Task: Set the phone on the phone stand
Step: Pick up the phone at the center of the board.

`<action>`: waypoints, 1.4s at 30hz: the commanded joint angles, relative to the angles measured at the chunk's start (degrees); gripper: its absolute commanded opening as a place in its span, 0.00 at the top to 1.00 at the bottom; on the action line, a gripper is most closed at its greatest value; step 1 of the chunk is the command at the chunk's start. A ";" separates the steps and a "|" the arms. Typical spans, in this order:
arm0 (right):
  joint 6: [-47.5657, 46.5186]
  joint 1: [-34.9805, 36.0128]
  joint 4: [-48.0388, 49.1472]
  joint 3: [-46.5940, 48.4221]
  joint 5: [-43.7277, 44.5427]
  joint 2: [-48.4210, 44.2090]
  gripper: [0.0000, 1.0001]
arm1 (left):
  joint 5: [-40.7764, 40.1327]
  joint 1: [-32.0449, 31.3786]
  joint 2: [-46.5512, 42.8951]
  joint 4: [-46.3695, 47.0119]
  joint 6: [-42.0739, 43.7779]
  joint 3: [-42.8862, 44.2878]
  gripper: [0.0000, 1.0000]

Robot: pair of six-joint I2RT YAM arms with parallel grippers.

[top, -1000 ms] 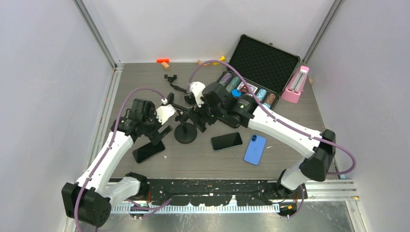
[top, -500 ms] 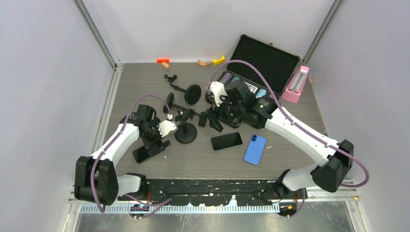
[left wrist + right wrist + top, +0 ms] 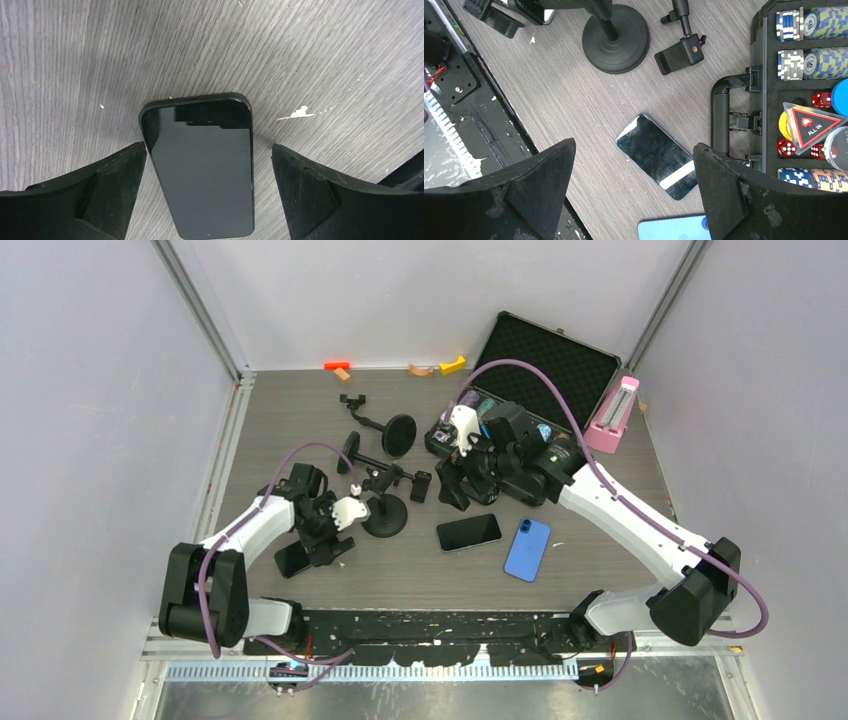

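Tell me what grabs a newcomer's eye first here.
The open black case of poker chips at the far right catches the eye first, then the blue phone lying near the front middle. At left, the left pincer hangs open astride a dark phone lying flat, near the round-based phone stand.

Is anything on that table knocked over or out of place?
Yes. Behind the upright phone stand, a second stand lies tipped on its side, its round base on edge. Small coloured blocks lie scattered along the far edge.
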 commanded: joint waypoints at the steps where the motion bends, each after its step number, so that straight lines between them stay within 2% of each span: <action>1: 1.25 -0.90 2.83 -0.13 -3.16 -2.13 0.07 | -0.71 0.20 1.08 3.75 1.17 -1.30 0.00; 15: 1.75 -2.25 3.66 -1.53 -4.63 -2.68 0.07 | -5.38 0.68 2.74 4.93 2.49 -3.59 0.02; 34: 1.91 -2.81 4.43 -2.67 -6.07 -2.90 0.07 | -4.34 4.07 -1.75 0.13 5.54 -5.18 0.00; 38: 2.14 -2.90 4.48 -2.55 -6.55 -2.57 0.07 | -3.88 4.07 -0.72 0.98 4.87 -5.21 0.06; 42: 2.19 -2.90 4.40 -2.41 -6.58 -2.68 0.07 | -2.83 4.07 0.29 2.28 3.76 -4.92 0.20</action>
